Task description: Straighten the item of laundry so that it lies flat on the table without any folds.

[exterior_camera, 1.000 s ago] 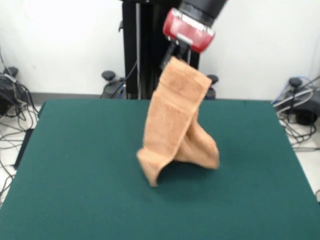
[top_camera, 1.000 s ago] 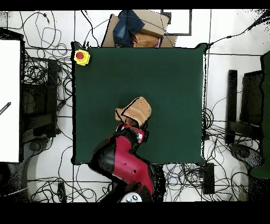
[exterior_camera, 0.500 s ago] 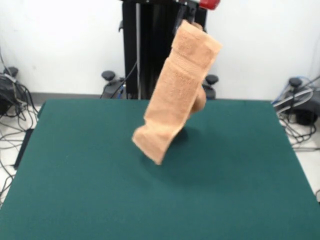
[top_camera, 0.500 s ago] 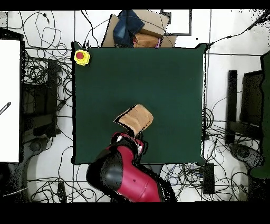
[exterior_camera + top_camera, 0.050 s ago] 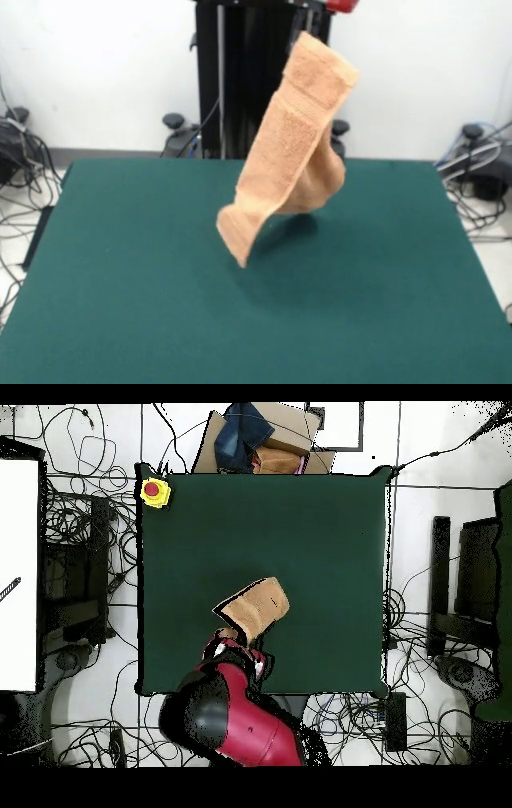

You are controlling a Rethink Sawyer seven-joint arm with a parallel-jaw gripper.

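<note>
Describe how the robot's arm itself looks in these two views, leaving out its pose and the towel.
From overhead the arm is a bulky, rounded shape with glossy red shells and black sections between them, narrowing toward the wrist. A smaller red and black piece with pale edges sits at that end. In the front view only a sliver of red casing shows at the top edge. The tool itself cannot be made out in either view.

Bright, even light; towel point(image 5: 290, 152) slightly blurred, its soft shadow perhaps from overhead
</note>
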